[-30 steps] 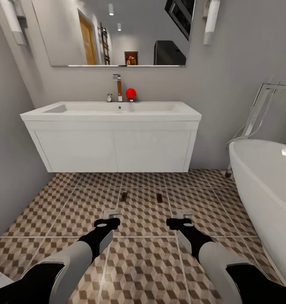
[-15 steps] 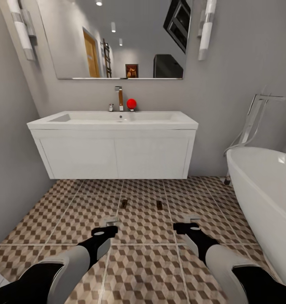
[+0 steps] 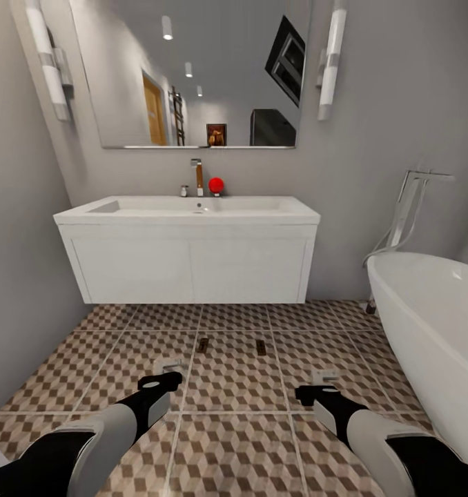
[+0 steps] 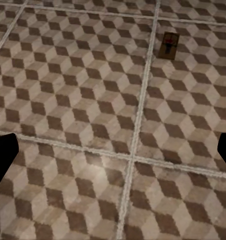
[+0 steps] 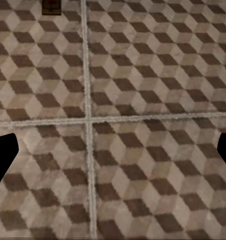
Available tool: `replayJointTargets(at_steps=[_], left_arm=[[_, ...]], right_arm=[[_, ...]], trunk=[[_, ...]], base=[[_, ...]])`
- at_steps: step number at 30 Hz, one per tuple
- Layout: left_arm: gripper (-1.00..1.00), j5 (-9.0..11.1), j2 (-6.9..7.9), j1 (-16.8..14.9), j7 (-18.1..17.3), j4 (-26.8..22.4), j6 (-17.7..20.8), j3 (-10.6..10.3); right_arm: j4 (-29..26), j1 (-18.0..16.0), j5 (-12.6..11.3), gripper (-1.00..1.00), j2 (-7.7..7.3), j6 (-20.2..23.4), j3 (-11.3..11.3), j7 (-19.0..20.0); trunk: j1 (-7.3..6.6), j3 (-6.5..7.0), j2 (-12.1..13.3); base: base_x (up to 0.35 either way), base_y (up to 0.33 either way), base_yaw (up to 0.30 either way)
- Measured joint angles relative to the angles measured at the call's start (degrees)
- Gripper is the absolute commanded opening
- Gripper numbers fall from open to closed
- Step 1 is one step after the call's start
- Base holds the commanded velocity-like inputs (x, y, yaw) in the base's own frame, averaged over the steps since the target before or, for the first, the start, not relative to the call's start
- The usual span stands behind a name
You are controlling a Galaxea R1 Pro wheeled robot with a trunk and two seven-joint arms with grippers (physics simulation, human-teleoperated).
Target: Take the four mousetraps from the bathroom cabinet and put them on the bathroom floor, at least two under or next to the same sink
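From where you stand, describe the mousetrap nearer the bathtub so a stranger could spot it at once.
Find the white sink under the mirror, then look down at the cube-patterned floor just in front of it. Two small brown boards lie there side by side and apart. Yours is the mousetrap on the bathtub's side, on the same tile as its twin.

Head forward-down; wrists floorward, tiles (image 3: 234,386) shared

Grey walls (image 3: 372,103), a wide mirror (image 3: 192,69) flanked by two tube lamps (image 3: 328,62), and a white bathtub (image 3: 434,324) at right.
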Motion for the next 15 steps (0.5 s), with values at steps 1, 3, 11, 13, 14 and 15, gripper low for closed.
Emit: replayJointTargets(at_steps=[1, 3, 11, 13, 14, 15], left_arm=[[1.0, 0.03, 0.18, 0.01, 0.01, 0.01, 0.0, 0.0], [1.0, 0.08, 0.5, 0.02, 0.0, 0.01, -0.01, 0.01], [1.0, 0.22, 1.13, 0.37, 0.01, 0.03, -0.07, 0.02], [1.0, 0.22, 1.23, 0.52, 0.02, 0.03, -0.08, 0.01], [1.0, 0.23, 1.32, 0.68, 0.02, 0.03, -0.08, 0.02], [1.0, 0.24, 1.39, 0.88, 0.02, 0.03, -0.08, 0.02]], right_arm=[[0.23, -0.03, -0.01, 1.0, -0.07, 0.03, 0.0, -0.03], [0.59, -0.15, -0.01, 1.0, -0.29, 0.04, 0.0, -0.1], [1.11, -0.38, 0.05, 1.0, -0.82, 0.04, 0.01, -0.33], [1.14, -0.38, 0.06, 1.0, -0.88, 0.04, 0.01, -0.36], [1.16, -0.37, 0.05, 1.0, -0.94, 0.04, 0.01, -0.36], [1.18, -0.35, 0.04, 1.0, -1.04, 0.06, 0.0, -0.37]], trunk=[[-0.03, 0.22, 0.01], [-0.08, 0.67, 0.04], [-0.28, 2.44, 0.15], [-0.34, 2.88, 0.17], [-0.36, 3.1, 0.19], [-0.39, 3.33, 0.2]], base=[[0.0, 0.0, 0.0], [0.0, 0.0, 0.0], [0.0, 0.0, 0.0], [0.0, 0.0, 0.0], [0.0, 0.0, 0.0], [0.0, 0.0, 0.0]])
